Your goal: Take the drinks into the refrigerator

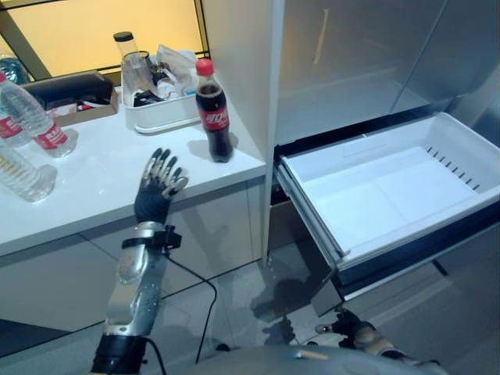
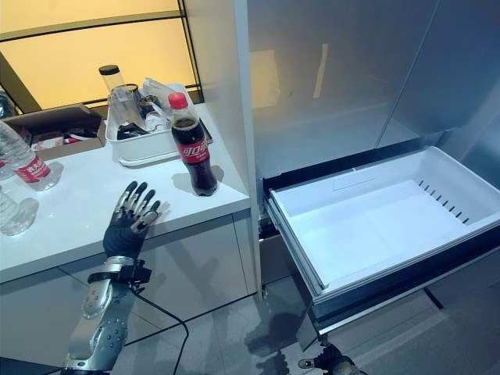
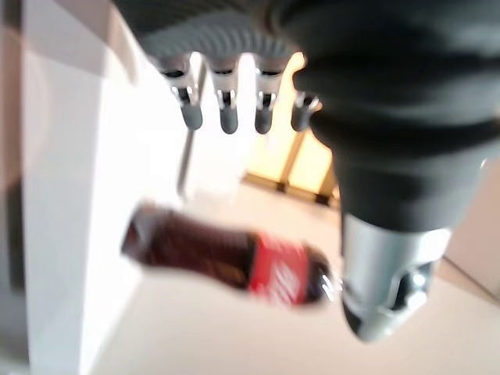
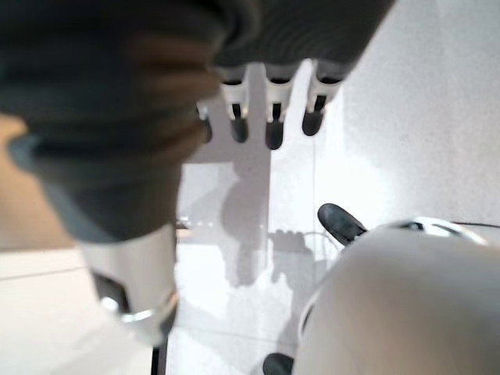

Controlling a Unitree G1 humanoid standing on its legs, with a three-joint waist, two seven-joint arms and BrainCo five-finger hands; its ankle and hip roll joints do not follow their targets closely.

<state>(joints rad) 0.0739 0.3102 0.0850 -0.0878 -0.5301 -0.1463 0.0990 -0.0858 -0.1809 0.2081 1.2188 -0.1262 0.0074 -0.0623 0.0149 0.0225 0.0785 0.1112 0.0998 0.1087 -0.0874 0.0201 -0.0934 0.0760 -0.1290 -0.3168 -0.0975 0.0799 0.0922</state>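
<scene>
A cola bottle [image 1: 213, 113] with a red cap and red label stands upright near the right end of the white counter [image 1: 101, 183]. My left hand [image 1: 158, 187] is raised over the counter's front edge, left of the bottle and apart from it, fingers straight and spread. In the left wrist view the bottle [image 3: 234, 266] lies past the fingers [image 3: 226, 109], untouched. The refrigerator's white drawer [image 1: 437, 226] is pulled out and empty. My right hand [image 1: 355, 332] hangs beside my body, well above the floor, open and holding nothing.
Two clear water bottles [image 1: 35, 117] [image 1: 19, 172] with red labels sit at the counter's left end. A white tray [image 1: 160, 116] of jars and packets stands behind the cola. The refrigerator's upper doors [image 1: 351, 62] are closed. The drawer juts out at the right.
</scene>
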